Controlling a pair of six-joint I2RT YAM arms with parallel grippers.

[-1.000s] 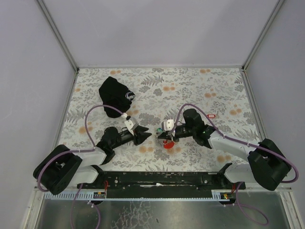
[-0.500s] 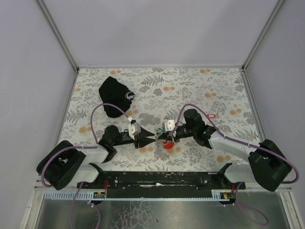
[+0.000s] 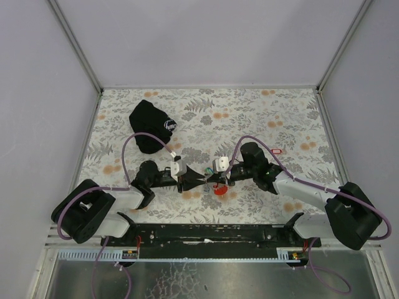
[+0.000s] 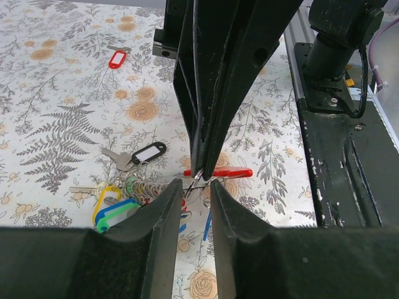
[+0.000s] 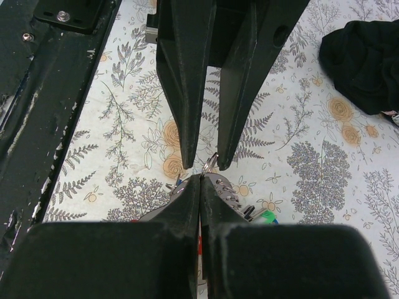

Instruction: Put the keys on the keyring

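Note:
The keys (image 4: 134, 187) hang bunched from a keyring, with black (image 4: 148, 152), yellow (image 4: 105, 195), blue and green tags, and a red tag (image 4: 219, 173). My right gripper (image 5: 200, 180) is shut on the thin metal keyring (image 5: 212, 163) and holds it above the table; in the top view it (image 3: 212, 179) is at table centre. My left gripper (image 4: 196, 187) faces it tip to tip, open, its fingertips (image 5: 187, 159) either side of the ring; the top view shows it (image 3: 201, 180) beside the right one. One red-tagged key (image 3: 276, 150) lies apart at the right.
A black cloth pouch (image 3: 153, 126) with a white logo lies at the back left, also in the right wrist view (image 5: 365, 59). The black base rail (image 3: 206, 233) runs along the near edge. Grey walls enclose the flowered table (image 3: 249, 112).
My left gripper has moved right toward the right gripper until its tips meet the ring, and its jaws have narrowed. The right gripper has stayed in place.

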